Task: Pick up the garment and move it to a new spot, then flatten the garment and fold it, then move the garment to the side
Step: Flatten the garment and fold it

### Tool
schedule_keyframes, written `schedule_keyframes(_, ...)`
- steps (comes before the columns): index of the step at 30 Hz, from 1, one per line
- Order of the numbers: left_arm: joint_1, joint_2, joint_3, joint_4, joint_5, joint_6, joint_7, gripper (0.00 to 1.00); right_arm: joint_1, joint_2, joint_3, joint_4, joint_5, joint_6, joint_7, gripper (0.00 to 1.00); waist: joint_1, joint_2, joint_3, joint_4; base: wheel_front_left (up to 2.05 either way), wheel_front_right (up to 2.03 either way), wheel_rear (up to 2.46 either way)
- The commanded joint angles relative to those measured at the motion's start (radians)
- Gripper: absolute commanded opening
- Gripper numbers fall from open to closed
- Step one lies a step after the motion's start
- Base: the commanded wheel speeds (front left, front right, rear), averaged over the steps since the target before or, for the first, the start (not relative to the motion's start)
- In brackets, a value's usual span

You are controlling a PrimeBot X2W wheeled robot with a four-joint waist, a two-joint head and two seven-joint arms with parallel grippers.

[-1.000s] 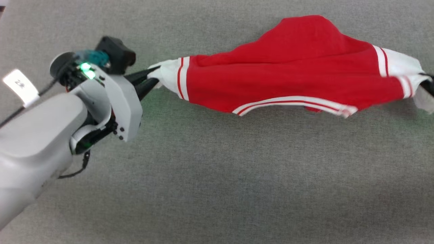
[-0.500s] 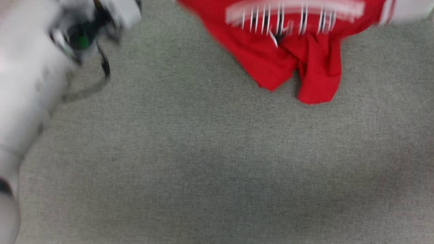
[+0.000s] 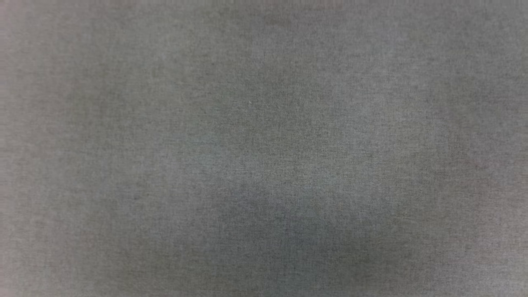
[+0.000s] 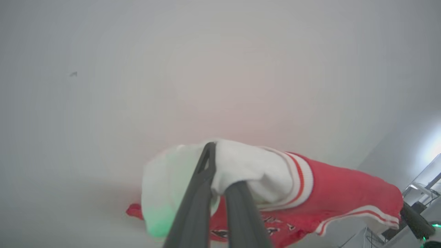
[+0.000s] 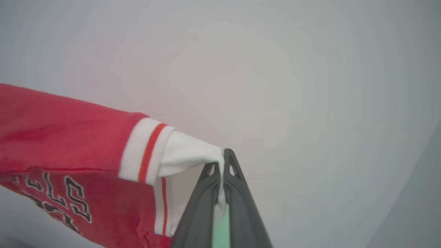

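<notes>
On my head view I get a grey woven surface [image 3: 264, 148], slightly blurred.

On the left wrist view, my left gripper [image 4: 219, 174] has its two dark fingers closed on the white sleeve end of the bright red soft shirt [image 4: 344, 193]. The shirt's red body stretches away to the right against a pale plain background.

On the right wrist view, my right gripper [image 5: 220, 164] has its fingers pinched together on the other white, red-striped sleeve end. The red body with black-and-white lettering runs off to the left.
</notes>
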Motion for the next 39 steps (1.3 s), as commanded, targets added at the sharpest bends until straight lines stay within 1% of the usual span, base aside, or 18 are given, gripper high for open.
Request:
schedule_keyframes(1,0.065,0.009,-0.018,-0.035,0.001,-0.002,0.030,0.00,0.051,-0.019,0.023,0.004,-0.007,-0.002,0.009,0.00,0.0000,0.0000,-0.033,0.013,0.00,0.00,0.00)
schedule_keyframes(2,0.065,0.009,-0.018,-0.035,0.001,-0.002,0.030,0.00,0.051,-0.019,0.023,0.004,-0.007,-0.002,0.009,0.00,0.0000,0.0000,-0.033,0.013,0.00,0.00,0.00)
schedule_keyframes(3,0.101,0.018,-0.018,-0.062,-0.019,-0.002,0.056,0.00,0.082,-0.023,0.043,-0.009,-0.001,-0.002,0.021,0.00,0.0000,0.0000,-0.043,0.015,0.00,0.00,0.00)
schedule_keyframes(5,0.182,0.055,-0.040,-0.136,-0.016,-0.002,0.091,0.00,0.145,-0.044,0.076,-0.056,0.023,-0.002,0.045,0.00,0.0000,0.0000,-0.060,0.015,0.00,0.00,0.00)
schedule_keyframes(6,0.233,0.070,-0.044,-0.178,-0.032,-0.002,0.104,0.00,0.182,-0.062,0.091,-0.083,0.036,-0.002,0.056,0.00,0.0000,0.0000,-0.067,0.014,0.00,0.00,0.00)
schedule_keyframes(8,0.341,0.113,-0.062,-0.265,-0.039,-0.002,0.115,0.00,0.276,-0.094,0.122,-0.150,0.070,-0.002,0.080,0.00,0.0000,0.0000,-0.078,0.007,0.00,0.00,0.00)
schedule_keyframes(12,0.584,0.198,-0.073,-0.449,-0.086,-0.002,0.097,0.00,0.478,-0.187,0.179,-0.298,0.134,-0.002,0.121,0.00,0.0000,0.0000,-0.111,0.000,0.00,0.00,0.00)
schedule_keyframes(16,0.817,0.296,-0.098,-0.632,-0.102,-0.002,0.049,0.00,0.684,-0.279,0.184,-0.424,0.211,-0.002,0.141,0.00,0.0000,0.0000,-0.145,0.005,0.00,0.00,0.00)
schedule_keyframes(17,0.868,0.321,-0.101,-0.666,-0.104,-0.002,0.031,0.00,0.735,-0.302,0.179,-0.453,0.233,-0.002,0.149,0.00,0.0000,0.0000,-0.152,0.007,0.00,0.00,0.00)
schedule_keyframes(22,1.085,0.403,-0.126,-0.801,-0.107,-0.001,-0.053,0.00,0.961,-0.407,0.131,-0.585,0.300,-0.002,0.153,0.00,0.0000,0.0000,-0.190,0.024,0.00,0.00,0.00)
schedule_keyframes(24,1.155,0.440,-0.140,-0.840,-0.098,-0.001,-0.082,0.00,1.043,-0.440,0.111,-0.636,0.321,-0.002,0.162,0.00,0.0000,0.0000,-0.204,0.029,0.00,0.00,0.00)
schedule_keyframes(26,1.215,0.467,-0.161,-0.866,-0.084,-0.001,-0.109,0.00,1.122,-0.477,0.088,-0.687,0.339,-0.002,0.179,0.00,0.0000,0.0000,-0.214,0.035,0.00,0.00,0.00)
schedule_keyframes(28,1.264,0.487,-0.176,-0.899,-0.075,-0.001,-0.133,0.00,1.194,-0.513,0.067,-0.747,0.356,-0.002,0.200,0.00,0.0000,0.0000,-0.217,0.036,0.00,0.00,0.00)
schedule_keyframes(30,1.302,0.522,-0.184,-0.919,-0.068,0.000,-0.149,0.00,1.263,-0.552,0.040,-0.799,0.372,-0.002,0.217,0.00,0.0000,0.0000,-0.219,0.037,0.00,0.00,0.00)
schedule_keyframes(33,1.348,0.552,-0.190,-0.962,-0.062,0.000,-0.169,0.00,1.367,-0.611,-0.002,-0.878,0.394,-0.002,0.241,0.00,0.0000,0.0000,-0.219,0.038,0.00,0.00,0.00)
schedule_keyframes(39,1.419,0.621,-0.190,-1.068,-0.042,0.035,-0.198,0.00,1.572,-0.710,-0.073,-1.030,0.433,-0.003,0.276,0.00,0.0000,0.0000,-0.215,0.032,0.00,0.00,0.00)
